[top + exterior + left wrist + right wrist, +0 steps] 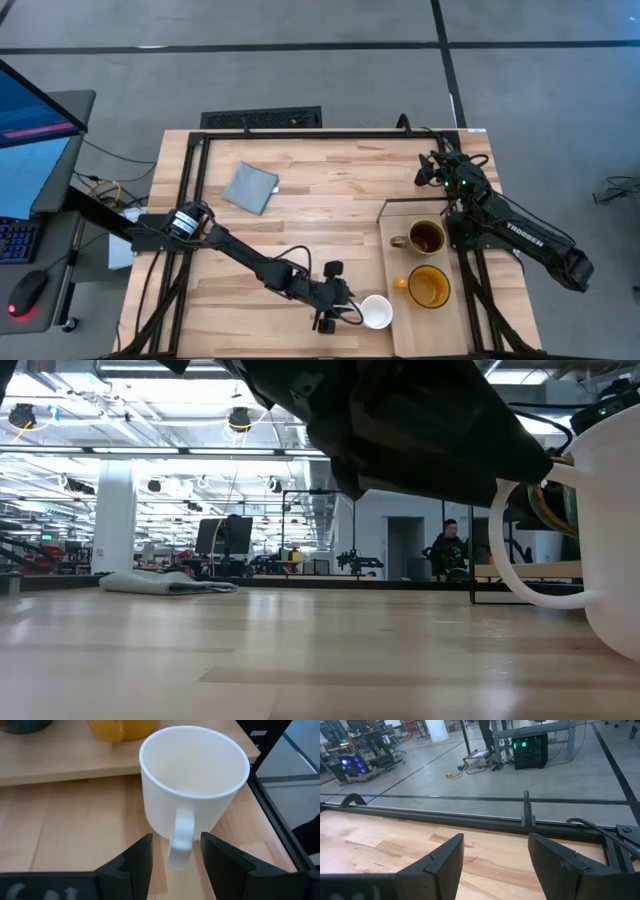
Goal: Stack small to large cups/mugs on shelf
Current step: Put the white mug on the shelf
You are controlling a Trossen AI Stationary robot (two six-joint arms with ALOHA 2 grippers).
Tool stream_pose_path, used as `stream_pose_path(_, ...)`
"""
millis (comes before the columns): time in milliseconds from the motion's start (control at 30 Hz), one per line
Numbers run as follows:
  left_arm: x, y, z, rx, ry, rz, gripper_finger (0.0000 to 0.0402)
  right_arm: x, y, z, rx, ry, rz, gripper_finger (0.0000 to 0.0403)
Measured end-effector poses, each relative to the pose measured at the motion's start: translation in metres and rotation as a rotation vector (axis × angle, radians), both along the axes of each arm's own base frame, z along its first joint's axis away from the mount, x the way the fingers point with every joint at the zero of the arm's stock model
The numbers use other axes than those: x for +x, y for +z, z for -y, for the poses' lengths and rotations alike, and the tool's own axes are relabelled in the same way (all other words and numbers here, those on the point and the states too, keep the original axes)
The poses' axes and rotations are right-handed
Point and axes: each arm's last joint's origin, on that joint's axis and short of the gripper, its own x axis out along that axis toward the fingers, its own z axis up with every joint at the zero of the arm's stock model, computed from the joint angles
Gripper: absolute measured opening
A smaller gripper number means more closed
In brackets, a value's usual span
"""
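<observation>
The white mug [377, 311] stands upright on the tabletop near the front edge, just left of the shelf [400, 215]. Its handle [181, 837] points toward my left gripper [176, 839]. That gripper is open and comes in low from the left, with one finger on each side of the handle and wood showing in both gaps. On the shelf stand the dark brown mug [427, 237] and, nearer the front, the yellow-orange mug [428, 287]. My right gripper [495, 840] waits open at the far right [430, 172] with nothing between its fingers.
A grey-blue cloth [250, 187] lies on the far left part of the table. A dark metal frame [190, 200] runs around the tabletop. In the low view the left arm [400, 420] fills the top, and the white mug [610, 510] stands close at the right.
</observation>
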Motion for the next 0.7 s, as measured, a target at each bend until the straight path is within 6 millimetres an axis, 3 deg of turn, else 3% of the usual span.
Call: stream_pose_path(700,0.0065,0.0049,-0.0057,0.093,-0.161,0.075,0.0155,0.0,-0.0001,0.0,0.001,0.0,0.001,0.0244)
